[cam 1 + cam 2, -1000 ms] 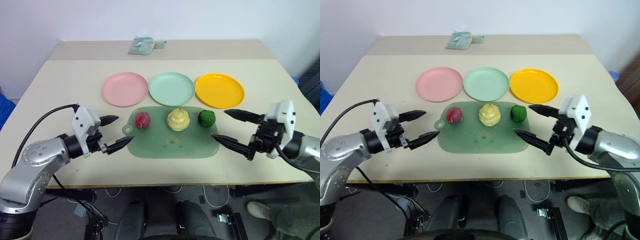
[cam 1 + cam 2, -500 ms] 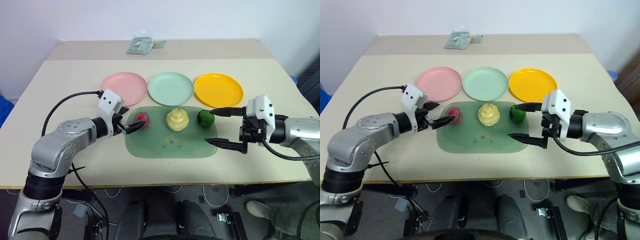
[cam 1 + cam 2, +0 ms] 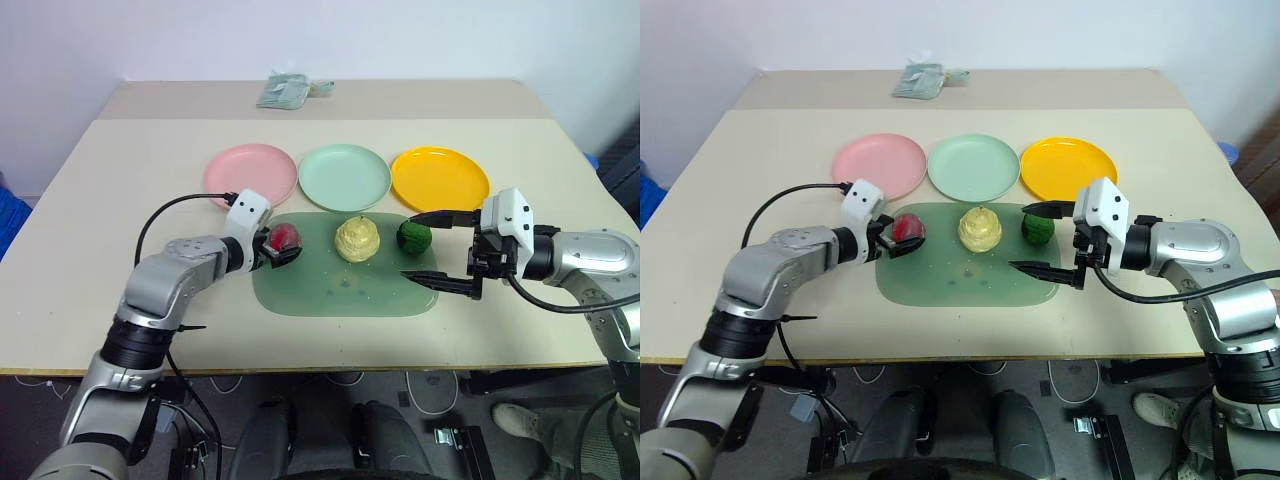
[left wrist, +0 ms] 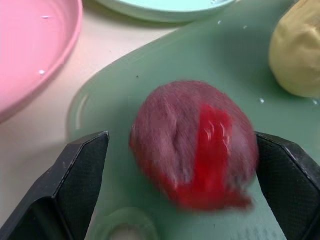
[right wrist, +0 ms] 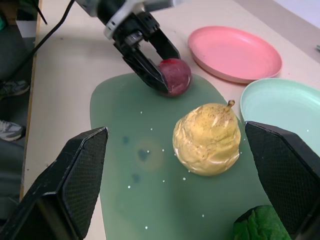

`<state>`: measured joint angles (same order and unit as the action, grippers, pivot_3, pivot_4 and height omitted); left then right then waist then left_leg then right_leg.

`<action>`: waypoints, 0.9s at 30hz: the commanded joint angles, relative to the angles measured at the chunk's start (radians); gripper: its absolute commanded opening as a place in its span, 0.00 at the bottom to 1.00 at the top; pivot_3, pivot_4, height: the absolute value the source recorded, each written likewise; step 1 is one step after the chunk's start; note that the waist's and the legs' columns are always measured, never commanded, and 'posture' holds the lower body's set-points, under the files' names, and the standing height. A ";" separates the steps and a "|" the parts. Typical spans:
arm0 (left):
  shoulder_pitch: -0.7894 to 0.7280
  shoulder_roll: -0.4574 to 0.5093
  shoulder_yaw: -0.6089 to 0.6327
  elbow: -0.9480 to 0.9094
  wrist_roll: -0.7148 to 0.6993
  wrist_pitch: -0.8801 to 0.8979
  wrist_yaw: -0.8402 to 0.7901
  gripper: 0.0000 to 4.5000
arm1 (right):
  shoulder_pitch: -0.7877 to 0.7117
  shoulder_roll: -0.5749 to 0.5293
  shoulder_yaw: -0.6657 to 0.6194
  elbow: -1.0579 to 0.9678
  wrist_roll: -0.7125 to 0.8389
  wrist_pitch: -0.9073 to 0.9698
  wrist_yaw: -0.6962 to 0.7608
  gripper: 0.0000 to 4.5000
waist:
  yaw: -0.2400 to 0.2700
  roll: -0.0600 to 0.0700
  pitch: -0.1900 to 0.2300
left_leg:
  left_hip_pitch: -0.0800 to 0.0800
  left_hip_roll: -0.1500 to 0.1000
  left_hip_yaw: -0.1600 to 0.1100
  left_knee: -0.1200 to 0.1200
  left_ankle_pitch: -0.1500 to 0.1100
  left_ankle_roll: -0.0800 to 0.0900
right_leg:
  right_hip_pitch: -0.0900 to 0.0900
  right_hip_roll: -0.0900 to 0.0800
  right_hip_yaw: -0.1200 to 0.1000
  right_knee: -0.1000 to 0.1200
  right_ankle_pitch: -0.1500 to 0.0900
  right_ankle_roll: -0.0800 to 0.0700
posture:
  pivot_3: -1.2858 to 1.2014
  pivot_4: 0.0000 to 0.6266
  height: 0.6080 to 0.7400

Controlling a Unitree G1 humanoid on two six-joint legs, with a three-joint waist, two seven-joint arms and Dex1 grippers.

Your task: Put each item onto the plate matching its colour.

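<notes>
A pale table [image 3: 120, 180] holds the scene, and no brand, label or writing can be read on anything there. Farthest left, the left gripper [image 3: 281, 246] reaches in over the left end of a dull-green mat [image 3: 345, 290], its two black fingers [image 4: 75, 175] set on either side of the red toy food [image 3: 286, 237]; in the left wrist view a thin gap shows between only the left finger and the red surface, so whether it already grips is unclear. Behind it, on the bare table, lies the pink plate [image 3: 250, 176], with the mint green plate [image 3: 345, 176] beside it and the orange-yellow plate [image 3: 440, 178] next along, all three in a row just beyond the mat. The pale yellow ridged dome [image 3: 357, 239] sits upright at the middle of the mat, and the dark green bumpy ball [image 3: 414, 236] sits near the mat's right end. The right gripper [image 3: 428, 247] is beside the ball, jaws spread wide and holding nothing, one finger just above the ball and the other over the mat's near right edge. At the far edge of the table lies a small crumpled greenish packet [image 3: 285, 90], its print too small to read.
</notes>
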<state>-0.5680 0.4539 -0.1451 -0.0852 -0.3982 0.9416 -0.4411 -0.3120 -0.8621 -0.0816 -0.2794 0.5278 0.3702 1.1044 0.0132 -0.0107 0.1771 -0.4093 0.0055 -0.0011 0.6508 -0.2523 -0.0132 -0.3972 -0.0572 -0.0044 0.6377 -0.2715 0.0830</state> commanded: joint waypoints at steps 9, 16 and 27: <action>-0.060 -0.067 0.111 0.027 0.073 -0.072 0.101 0.53 | 0.026 0.011 -0.046 0.001 -0.005 -0.051 -0.009 1.00 | 0.000 0.000 0.000 | 0.001 0.000 0.000 0.002 0.000 0.000 | -0.002 -0.002 0.000 0.008 0.000 0.000 | 0.52 0.24 1.00; -0.307 -0.157 0.240 0.420 0.203 -0.312 0.372 0.53 | -0.037 0.068 -0.028 0.014 -0.025 -0.050 -0.079 1.00 | 0.000 -0.001 0.001 | 0.000 -0.002 -0.001 0.005 0.000 0.000 | -0.002 -0.001 -0.001 0.009 0.001 0.002 | 0.52 0.24 1.00; -0.458 -0.222 0.313 0.897 0.244 -0.619 0.480 0.53 | -0.135 0.149 0.015 0.006 -0.047 0.008 -0.182 1.00 | 0.000 -0.003 0.002 | 0.000 -0.006 -0.001 0.005 0.000 0.000 | -0.002 -0.004 -0.001 0.010 0.001 0.004 | 0.52 0.24 1.00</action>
<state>-0.9810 0.2278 0.1514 0.7971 -0.1641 0.3805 0.0286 -0.4216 -0.7166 -0.0586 -0.2377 0.4815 0.3728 0.9365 0.0128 -0.0140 0.1790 -0.4098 -0.0002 -0.0019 0.6556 -0.2525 -0.0129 -0.3996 -0.0615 -0.0052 0.6476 -0.2706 0.0874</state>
